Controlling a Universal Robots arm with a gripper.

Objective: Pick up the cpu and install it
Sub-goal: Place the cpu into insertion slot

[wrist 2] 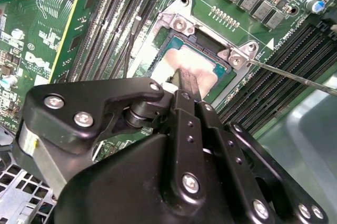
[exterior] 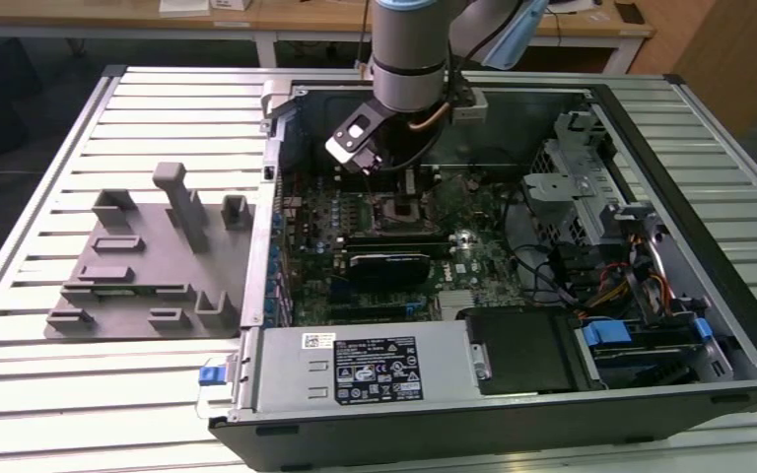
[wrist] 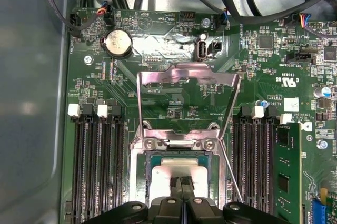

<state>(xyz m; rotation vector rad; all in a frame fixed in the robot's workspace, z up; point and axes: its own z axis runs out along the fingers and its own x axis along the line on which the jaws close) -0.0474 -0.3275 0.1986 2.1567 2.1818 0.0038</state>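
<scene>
Arm: reaches down from the far side into the open computer case [exterior: 747, 325], which lies flat on the slatted table [exterior: 36, 394].
Gripper: the gripper [exterior: 376, 168] hangs over the middle of the motherboard [exterior: 484, 261].
Fingers: in both wrist views the two black fingertips [wrist: 177, 186] are pressed together, with only a hairline gap between them and nothing pinched.
Cpu: the cpu [wrist 2: 202, 62] [wrist: 164, 176] lies flat inside the socket frame [wrist 2: 181, 24], directly under the fingertips.
Contact: the tips seem to rest on its silver top, though I cannot tell for sure.
Load plate: the load plate [wrist: 187, 74] stands swung up, on the right side of the socket in the exterior view.
Lever: the thin lever [wrist 2: 295, 77] sits just beside the socket.
Fixture: a grey fixture [exterior: 142, 266] lies on the table at the exterior view's left, close beside the case.
</scene>
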